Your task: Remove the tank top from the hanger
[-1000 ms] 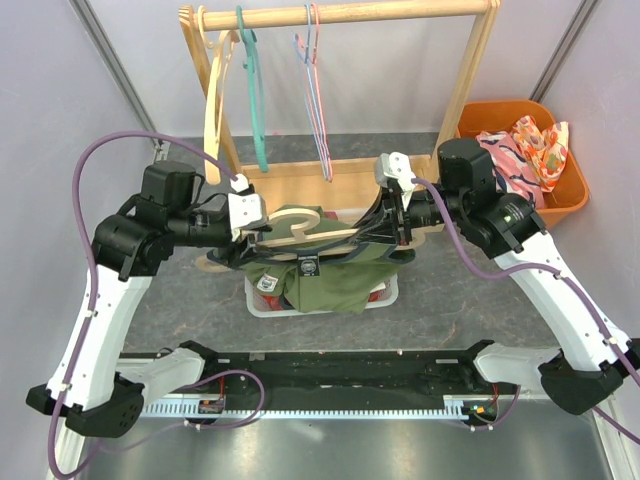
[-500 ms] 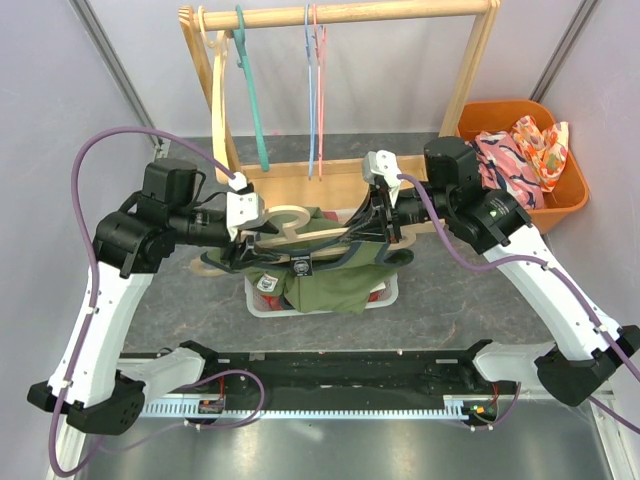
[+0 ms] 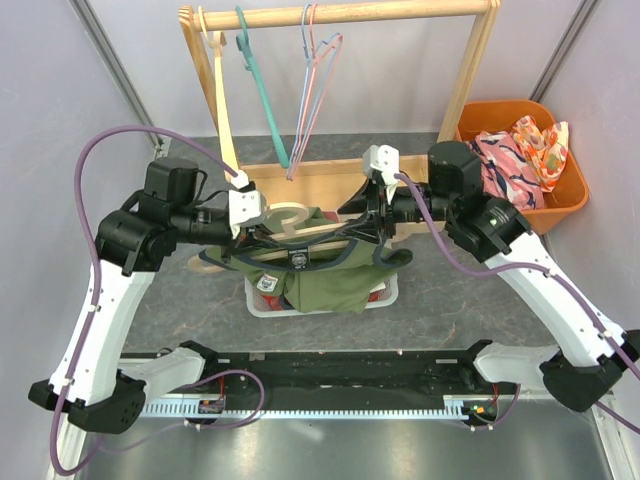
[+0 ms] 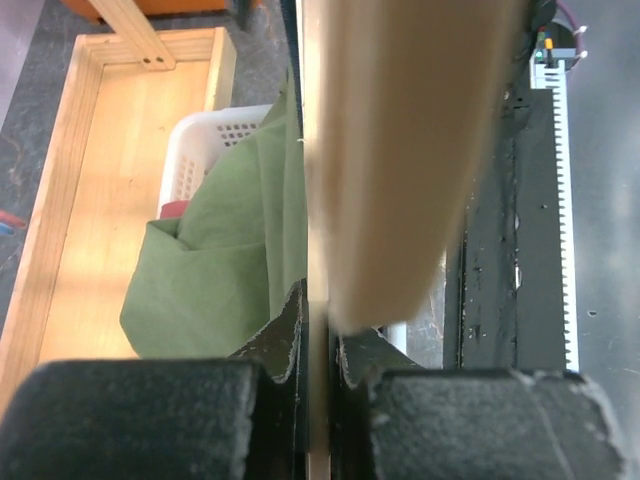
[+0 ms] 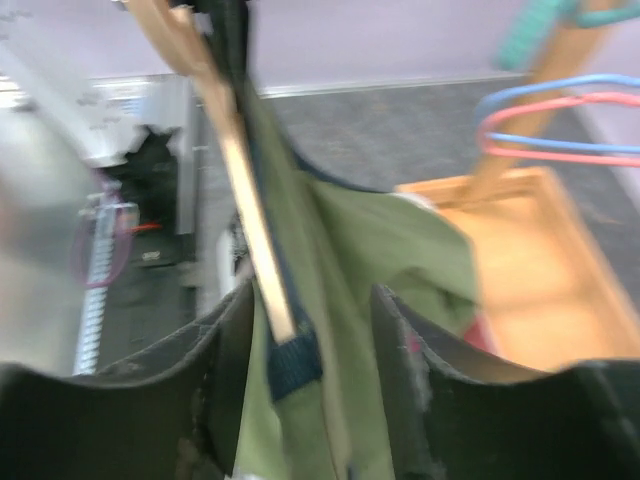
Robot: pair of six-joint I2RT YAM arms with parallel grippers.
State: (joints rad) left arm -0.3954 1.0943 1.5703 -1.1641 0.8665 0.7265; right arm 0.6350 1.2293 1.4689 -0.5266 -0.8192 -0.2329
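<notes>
The olive tank top [image 3: 330,282] with navy trim hangs on a wooden hanger [image 3: 310,231] above a white basket [image 3: 256,300]. My left gripper [image 3: 252,232] is shut on the hanger's left part. In the left wrist view the thin wooden edge of the hanger [image 4: 400,150] is pinched in that gripper [image 4: 318,335], with the green cloth [image 4: 220,260] to the left. My right gripper [image 3: 362,222] is open at the hanger's right end. In the right wrist view the hanger's tip [image 5: 240,170] and the tank top's navy strap [image 5: 295,370] sit untouched between the spread fingers of that gripper [image 5: 310,320].
A wooden rack stands behind, its rail [image 3: 340,14] carrying a cream hanger [image 3: 218,90], a teal hanger [image 3: 262,95] and pink and blue wire hangers [image 3: 315,80]. An orange bin [image 3: 560,195] with patterned clothes sits at the far right. The rack's base tray [image 3: 300,180] lies just behind the grippers.
My right gripper has opened and let go of the strap at the hanger's right end. My left gripper has shut on the hanger. The hangers on the rail have swung.
</notes>
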